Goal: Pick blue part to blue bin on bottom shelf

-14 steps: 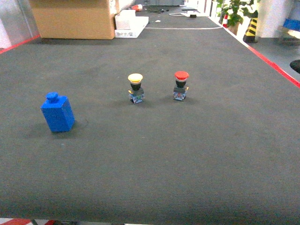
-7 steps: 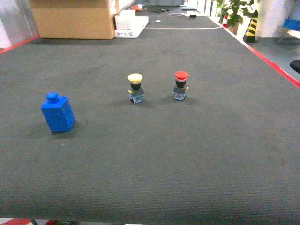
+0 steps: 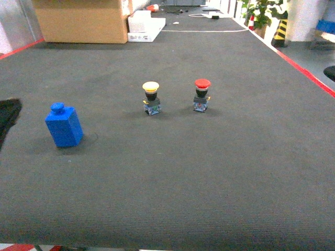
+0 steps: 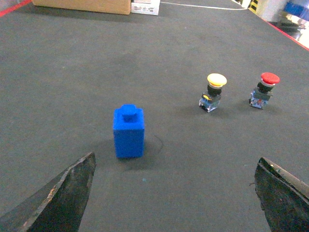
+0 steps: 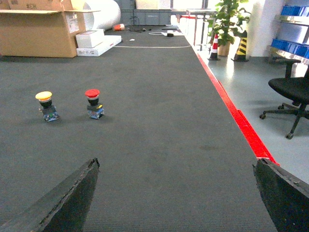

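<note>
You have one small blue blocky plastic part (image 3: 64, 127) with a round stud on top, standing on the dark grey ribbed tabletop (image 3: 209, 167). To the right of it, you can count two push buttons: one yellow-capped push button (image 3: 151, 98) and one red-capped push button (image 3: 202, 94). Beyond the blue part, at the tabletop's far edge, you see one brown cardboard box (image 3: 81, 21).
</note>
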`<state>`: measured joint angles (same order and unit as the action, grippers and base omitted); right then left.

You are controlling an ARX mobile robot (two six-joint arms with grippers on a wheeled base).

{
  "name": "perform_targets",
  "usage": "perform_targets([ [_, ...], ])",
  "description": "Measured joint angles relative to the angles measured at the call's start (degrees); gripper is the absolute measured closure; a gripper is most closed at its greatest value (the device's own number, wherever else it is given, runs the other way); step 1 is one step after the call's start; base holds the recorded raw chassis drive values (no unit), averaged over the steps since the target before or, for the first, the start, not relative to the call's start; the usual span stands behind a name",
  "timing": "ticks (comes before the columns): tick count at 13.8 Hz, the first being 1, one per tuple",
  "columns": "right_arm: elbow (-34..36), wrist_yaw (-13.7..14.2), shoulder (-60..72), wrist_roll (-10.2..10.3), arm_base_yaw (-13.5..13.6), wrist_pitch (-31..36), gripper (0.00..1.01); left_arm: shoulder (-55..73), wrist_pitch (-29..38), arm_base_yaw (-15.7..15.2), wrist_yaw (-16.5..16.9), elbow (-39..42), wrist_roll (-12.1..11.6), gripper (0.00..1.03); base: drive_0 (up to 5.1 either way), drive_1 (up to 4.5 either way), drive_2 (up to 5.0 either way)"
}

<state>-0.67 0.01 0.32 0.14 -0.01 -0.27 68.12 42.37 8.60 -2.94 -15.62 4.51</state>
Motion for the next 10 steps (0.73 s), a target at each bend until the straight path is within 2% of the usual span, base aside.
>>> perform_targets([
  [1,0.00,-0.02,0.00,0.00,0.00,0.00,0.03,12.02,4.57,0.74,-1.07,-5.09,-0.22,0.05,0.0,0.00,0.0],
  [4,0.00,0.00,0.00,0.00,0.00,0.00,0.03,29.94,6.80,0.13,-3.96,-11.85,-1.36,0.05,0.0,0.00,0.0],
  [7,0.00,0.00,0.00,0.02,0.00,0.00,0.03,36.33,6.99,-1.57,-4.13,-17.27,-1.42,0.05,0.0,0.00,0.0],
  [10,0.00,0.00,0.00,0.00,0.00,0.00,0.03,42.80,4.24,-1.77,-4.26,-23.34,-1.14,0.05,0.0,0.00,0.0],
])
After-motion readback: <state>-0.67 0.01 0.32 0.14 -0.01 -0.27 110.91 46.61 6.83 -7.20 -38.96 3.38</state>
